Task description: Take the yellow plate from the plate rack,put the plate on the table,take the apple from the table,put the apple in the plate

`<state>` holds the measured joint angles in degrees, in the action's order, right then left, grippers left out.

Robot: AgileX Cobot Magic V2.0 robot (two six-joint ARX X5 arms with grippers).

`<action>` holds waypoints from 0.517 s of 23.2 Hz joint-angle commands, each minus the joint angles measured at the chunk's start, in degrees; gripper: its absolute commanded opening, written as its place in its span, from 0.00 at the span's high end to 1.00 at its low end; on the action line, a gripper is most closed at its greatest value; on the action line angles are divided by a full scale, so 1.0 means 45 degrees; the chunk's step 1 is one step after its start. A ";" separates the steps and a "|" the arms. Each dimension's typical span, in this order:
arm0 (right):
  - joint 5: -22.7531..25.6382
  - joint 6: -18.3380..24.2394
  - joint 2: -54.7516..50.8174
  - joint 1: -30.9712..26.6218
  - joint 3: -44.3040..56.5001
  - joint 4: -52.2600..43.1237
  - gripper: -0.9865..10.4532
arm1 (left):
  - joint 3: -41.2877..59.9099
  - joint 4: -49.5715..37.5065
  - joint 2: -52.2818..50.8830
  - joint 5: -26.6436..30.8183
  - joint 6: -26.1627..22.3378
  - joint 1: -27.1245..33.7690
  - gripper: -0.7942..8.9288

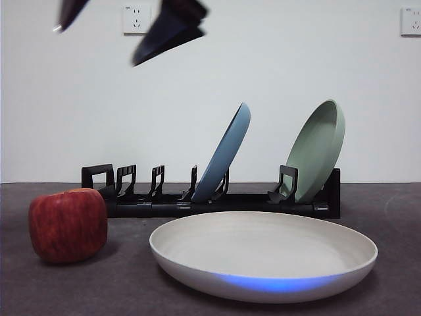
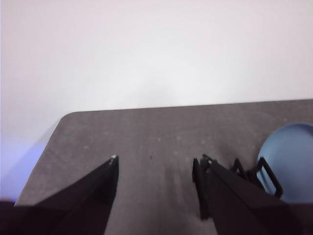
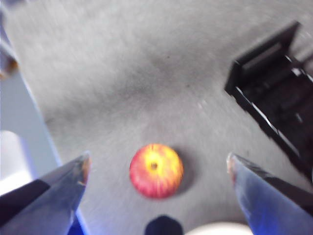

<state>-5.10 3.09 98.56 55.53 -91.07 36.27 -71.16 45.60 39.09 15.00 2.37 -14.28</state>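
The yellow plate (image 1: 263,253) lies flat on the table (image 1: 395,217) in front of the plate rack (image 1: 164,201), cream and wide. Left of it the dark red apple (image 1: 68,225) rests on the table. My right gripper (image 3: 158,155) hangs open high above the apple (image 3: 156,170), which shows between its jaws, with the rack (image 3: 274,93) off to one side. Its two dark jaw tips (image 1: 118,23) show at the top left of the front view. My left gripper (image 2: 155,159) is open and holds nothing, over bare table near the rack's end (image 2: 244,169).
A light blue plate (image 1: 227,151) and a sage green plate (image 1: 319,148) lean in the rack's slots. Several slots at the rack's left end hold nothing. The left wrist view shows the blue plate (image 2: 288,156) and a rounded table corner (image 2: 68,117).
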 commanded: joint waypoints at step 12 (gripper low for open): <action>0.0797 0.0981 0.5717 0.0753 -0.0942 -0.0277 0.50 | 0.0049 0.1899 -0.0165 -0.0010 -0.0151 0.0039 0.63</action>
<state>-1.48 7.14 123.37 58.76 -95.37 35.38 -71.16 54.43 38.50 14.96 2.09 -14.28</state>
